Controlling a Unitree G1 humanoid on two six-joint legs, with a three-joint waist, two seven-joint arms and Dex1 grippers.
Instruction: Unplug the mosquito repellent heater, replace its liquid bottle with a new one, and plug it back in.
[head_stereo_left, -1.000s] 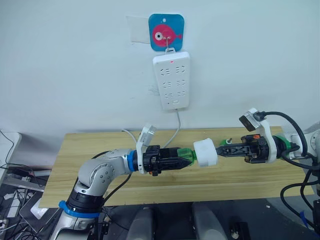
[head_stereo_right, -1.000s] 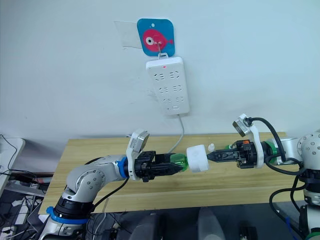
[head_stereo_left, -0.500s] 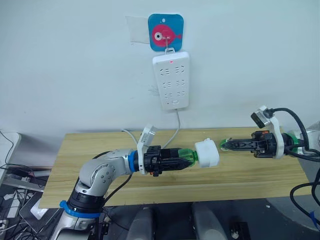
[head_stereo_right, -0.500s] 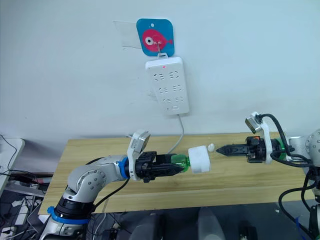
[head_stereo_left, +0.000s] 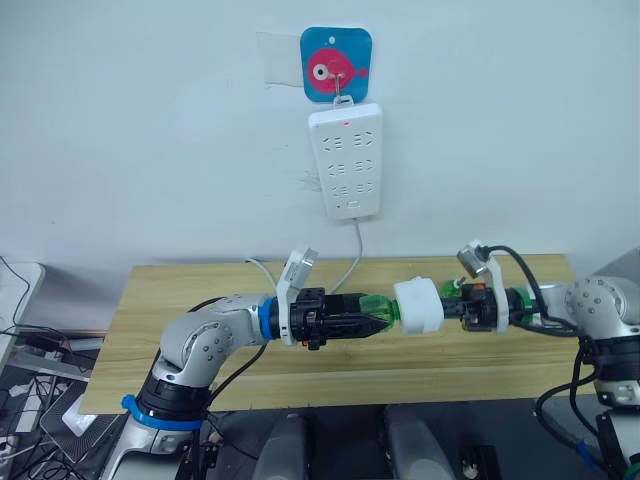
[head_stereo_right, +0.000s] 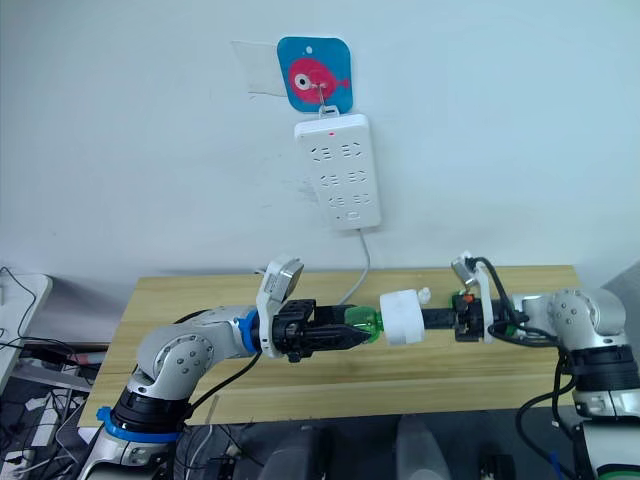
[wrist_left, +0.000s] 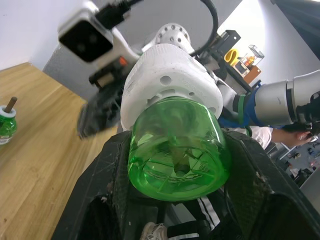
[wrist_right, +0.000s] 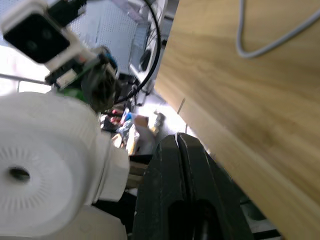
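The mosquito repellent heater (head_stereo_left: 417, 305) is unplugged, mid-frame above the table (head_stereo_left: 180, 300), its green bottle (head_stereo_left: 378, 311) clamped in the left gripper (head_stereo_left: 362, 313). The right gripper (head_stereo_left: 447, 306), fingers pressed together, is beside the heater. Swapping bottles and replugging into the power strip (head_stereo_left: 345, 160) remain.

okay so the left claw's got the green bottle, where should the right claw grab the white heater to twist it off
Grip the mosquito repellent heater across its rounded white body, approaching from the robot's right along the bottle's axis. The green bottle points sideways out of the left claw, leaving the heater's domed end facing the right claw. That claw appears shut beside it, so it would likely need to open first.
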